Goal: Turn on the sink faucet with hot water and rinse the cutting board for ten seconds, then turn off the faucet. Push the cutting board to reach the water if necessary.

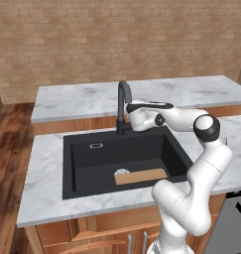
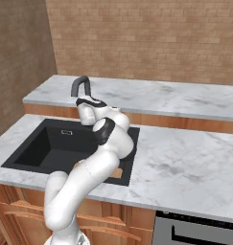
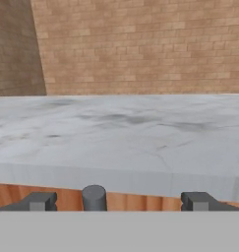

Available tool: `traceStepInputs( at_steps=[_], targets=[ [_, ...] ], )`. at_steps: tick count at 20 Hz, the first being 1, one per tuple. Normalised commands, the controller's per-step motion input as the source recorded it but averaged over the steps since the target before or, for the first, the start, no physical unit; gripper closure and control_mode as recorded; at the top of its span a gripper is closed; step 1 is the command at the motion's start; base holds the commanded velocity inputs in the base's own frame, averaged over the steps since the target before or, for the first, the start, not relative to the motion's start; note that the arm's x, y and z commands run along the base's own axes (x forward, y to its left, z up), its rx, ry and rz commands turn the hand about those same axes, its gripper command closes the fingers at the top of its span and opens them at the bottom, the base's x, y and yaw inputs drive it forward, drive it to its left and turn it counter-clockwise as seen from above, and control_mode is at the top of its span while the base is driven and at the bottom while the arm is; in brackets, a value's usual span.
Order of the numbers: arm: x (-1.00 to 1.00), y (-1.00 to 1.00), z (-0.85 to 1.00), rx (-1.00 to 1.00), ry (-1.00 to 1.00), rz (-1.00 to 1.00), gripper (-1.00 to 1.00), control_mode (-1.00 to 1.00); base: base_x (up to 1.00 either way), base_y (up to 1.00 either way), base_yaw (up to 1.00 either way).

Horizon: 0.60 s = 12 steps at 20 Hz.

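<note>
The dark grey sink faucet [image 1: 123,105] rises at the back rim of the black sink [image 1: 87,163]. My gripper [image 1: 129,124] sits level beside the faucet's lower stem, just right of it. In the hand view the gripper [image 3: 119,202] is open, its fingertips [image 3: 40,202] wide apart. A short dark grey cylinder [image 3: 94,198], apparently a part of the faucet, stands between them, nearer the left one. The tan cutting board [image 1: 141,175] lies flat on the basin floor at the front, right of centre, its left end over the pale drain [image 1: 121,171]. The water is out of view.
Marble counter [image 1: 45,183] surrounds the sink, and a second raised marble counter [image 1: 82,99] runs behind the faucet below a brick wall. My own arm arches over the basin's right side. A dark appliance front [image 2: 194,229] sits below the counter at the right.
</note>
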Motion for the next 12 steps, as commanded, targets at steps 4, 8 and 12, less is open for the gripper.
traceStepInputs(
  at_steps=[4, 8, 12],
  targets=[
    [0.0, 0.0, 0.0, 0.0, 0.0, 0.0, -1.0, -1.0, 0.0, 0.0, 0.0],
    [0.0, 0.0, 0.0, 0.0, 0.0, 0.0, -1.0, -1.0, 0.0, 0.0, 0.0],
    [0.0, 0.0, 0.0, 0.0, 0.0, 0.0, -1.0, -1.0, 0.0, 0.0, 0.0]
  ],
)
